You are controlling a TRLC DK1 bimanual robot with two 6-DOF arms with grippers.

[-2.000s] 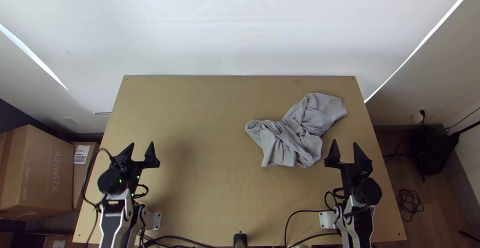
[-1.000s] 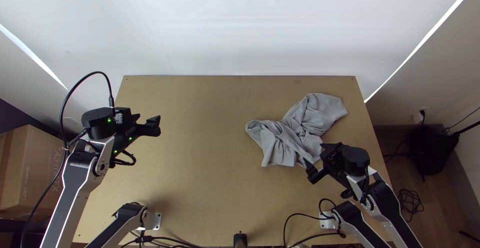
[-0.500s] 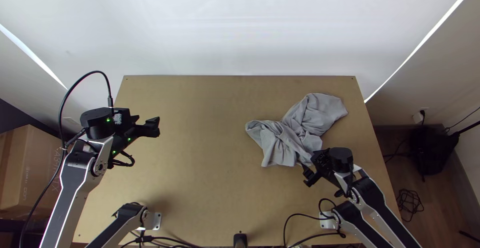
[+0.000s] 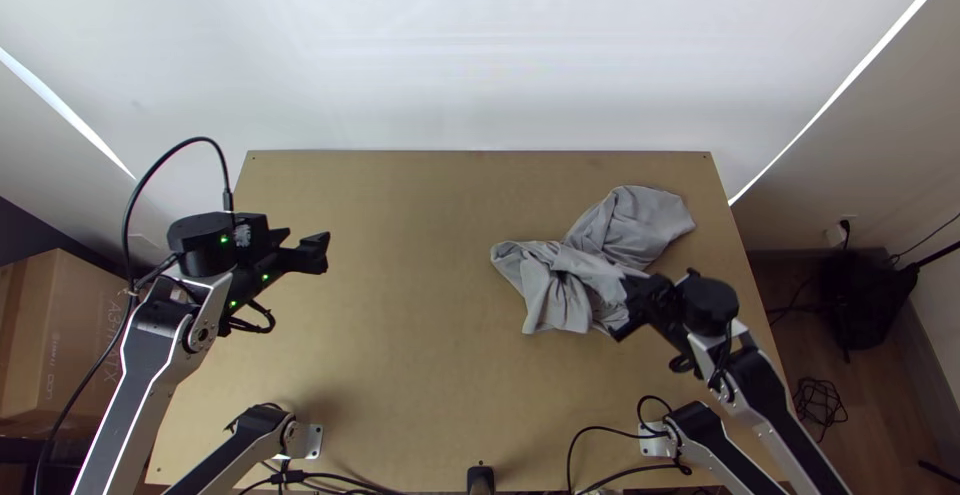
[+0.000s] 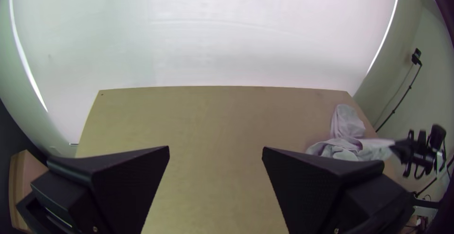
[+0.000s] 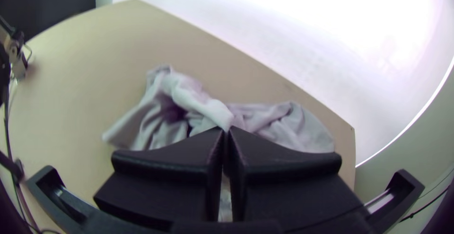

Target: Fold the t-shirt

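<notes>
1. Left gripper: standing open, holding nothing, hanging over the table's left side, well apart from the cloth.
2. T-shirt: lying bunched and twisted on the right half, one part rising toward the right gripper.
3. Right gripper: closing on a pinch of fabric, can't tell which part; the rest is spreading out beneath and beyond it, toward the far edge.
4. Step, I'm guessing: picking up to untangle, no folding yet. Next is calling for lifting higher, bringing it mid-table, left gripper catching another edge.
</notes>
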